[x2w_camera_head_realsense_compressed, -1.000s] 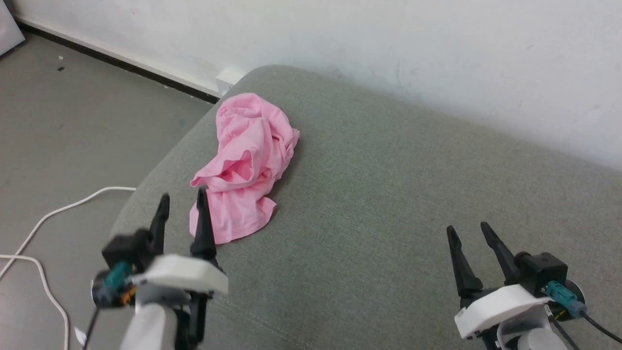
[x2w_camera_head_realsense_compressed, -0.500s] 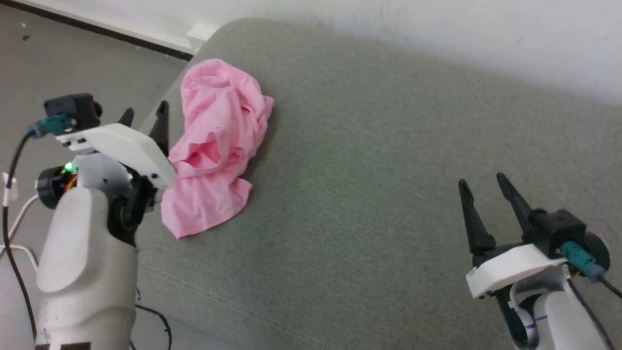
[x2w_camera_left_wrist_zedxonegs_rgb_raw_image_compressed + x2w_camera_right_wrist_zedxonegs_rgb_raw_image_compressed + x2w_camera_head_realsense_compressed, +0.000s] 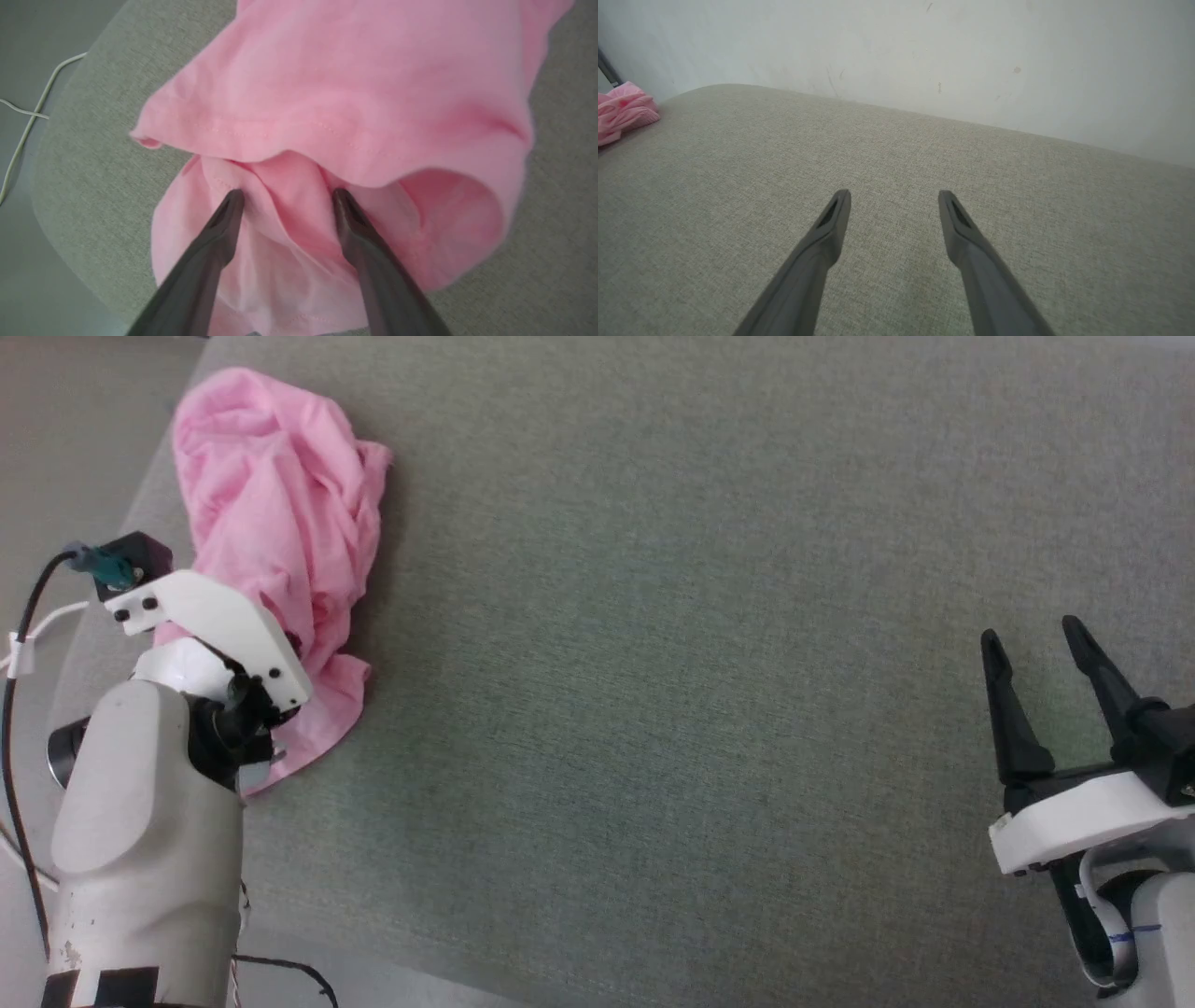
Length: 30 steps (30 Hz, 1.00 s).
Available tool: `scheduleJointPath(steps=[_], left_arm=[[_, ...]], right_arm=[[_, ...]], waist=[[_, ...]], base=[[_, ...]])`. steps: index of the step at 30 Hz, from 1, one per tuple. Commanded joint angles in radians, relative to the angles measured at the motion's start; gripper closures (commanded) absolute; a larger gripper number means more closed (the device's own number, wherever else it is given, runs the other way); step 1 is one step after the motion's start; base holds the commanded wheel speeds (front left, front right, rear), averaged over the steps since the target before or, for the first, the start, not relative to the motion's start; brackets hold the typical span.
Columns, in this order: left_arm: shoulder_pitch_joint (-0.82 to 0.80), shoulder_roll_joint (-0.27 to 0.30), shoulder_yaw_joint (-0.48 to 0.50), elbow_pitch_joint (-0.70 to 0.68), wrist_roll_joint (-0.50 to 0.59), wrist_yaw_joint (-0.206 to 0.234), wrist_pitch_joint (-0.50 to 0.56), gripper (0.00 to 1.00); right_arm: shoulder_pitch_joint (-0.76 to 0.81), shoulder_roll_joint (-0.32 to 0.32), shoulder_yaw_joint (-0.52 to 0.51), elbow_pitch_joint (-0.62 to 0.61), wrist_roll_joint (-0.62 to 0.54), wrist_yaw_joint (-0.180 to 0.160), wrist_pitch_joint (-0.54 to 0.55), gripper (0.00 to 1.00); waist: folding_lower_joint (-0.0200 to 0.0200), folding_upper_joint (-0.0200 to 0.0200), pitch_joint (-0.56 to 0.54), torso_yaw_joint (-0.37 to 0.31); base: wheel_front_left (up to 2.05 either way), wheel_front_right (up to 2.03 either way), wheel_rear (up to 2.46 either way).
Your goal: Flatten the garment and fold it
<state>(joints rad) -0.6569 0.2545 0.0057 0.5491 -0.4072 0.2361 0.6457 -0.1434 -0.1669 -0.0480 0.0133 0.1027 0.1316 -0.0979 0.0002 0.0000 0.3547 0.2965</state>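
The garment (image 3: 280, 513) lies as a crumpled heap at the left side of the grey cushion (image 3: 700, 663), close to its rounded edge, and it is not yet flattened. The left gripper (image 3: 287, 193) is over the near part of the heap with its two fingers spread apart. The tips rest among the folds just under a hemmed edge, and nothing is pinched between them. The right gripper (image 3: 1031, 628) is also spread and empty, above bare cushion and well apart from the cloth. I judge the cloth to be thin, very light and soft. It will hang down and keep no shape when lifted, and a pinch of one loose layer may slip out. The stitched hem in the left wrist view looks like the best place to take hold, because it is thicker and marks a real border of the piece. A second hold on another border is probably needed to spread it
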Motion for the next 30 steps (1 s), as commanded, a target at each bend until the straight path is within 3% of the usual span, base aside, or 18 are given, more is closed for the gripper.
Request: scheduleJointPath(steps=[1,7,8,9,10,16,20,25,30], left_arm=[[-0.004,0.001,-0.008,0.006,0.012,0.017,0.025,0.00],[0.008,-0.011,-0.019,0.006,0.006,0.023,0.033,0.00],[0.008,-0.012,-0.017,0.009,0.004,0.020,0.023,0.28],[0.008,-0.011,-0.015,0.010,0.003,0.017,0.003,0.71],[0.008,-0.007,-0.009,0.011,0.003,0.015,-0.026,1.00],[-0.042,0.038,0.052,0.027,-0.007,-0.025,-0.280,1.00],[-0.137,0.077,0.056,0.024,-0.006,-0.098,-0.429,1.00],[-0.281,0.085,-0.002,-0.038,0.009,-0.181,-0.465,1.00],[-0.395,0.042,-0.079,-0.106,0.008,-0.250,-0.441,1.00]], right_arm=[[-0.004,-0.008,-0.002,-0.012,0.007,-0.001,0.001,0.00],[0.000,-0.019,-0.002,-0.028,0.019,-0.001,0.006,0.00],[-0.002,-0.019,0.000,-0.028,0.020,-0.001,0.006,0.00],[-0.004,-0.018,0.003,-0.027,0.022,-0.001,0.005,0.00],[-0.006,-0.016,0.005,-0.025,0.024,-0.001,0.003,0.00],[-0.013,0.007,0.022,0.012,0.029,-0.001,-0.016,0.00],[-0.010,0.039,0.026,0.056,0.031,-0.001,-0.039,0.00],[-0.005,0.084,0.033,0.127,0.035,-0.001,-0.073,0.00],[-0.006,0.110,0.029,0.187,0.043,-0.001,-0.102,0.00]], waist=[[-0.0002,0.0000,0.065,-0.041],[-0.0002,0.0000,0.082,-0.028],[-0.0002,0.0000,0.082,-0.027],[-0.0002,0.0000,0.078,-0.025],[-0.0002,0.0000,0.075,-0.025],[-0.0002,0.0000,0.016,-0.030],[-0.0002,0.0000,-0.055,-0.038],[-0.0002,0.0000,-0.155,-0.076],[-0.0002,0.0000,-0.228,-0.149]], base=[[0.00,0.00,0.00],[0.00,0.00,0.00],[0.00,0.00,0.00],[0.00,0.00,0.00],[0.00,0.00,0.00],[0.00,0.00,0.00],[0.00,0.00,0.00],[0.00,0.00,0.00],[0.00,0.00,0.00]])
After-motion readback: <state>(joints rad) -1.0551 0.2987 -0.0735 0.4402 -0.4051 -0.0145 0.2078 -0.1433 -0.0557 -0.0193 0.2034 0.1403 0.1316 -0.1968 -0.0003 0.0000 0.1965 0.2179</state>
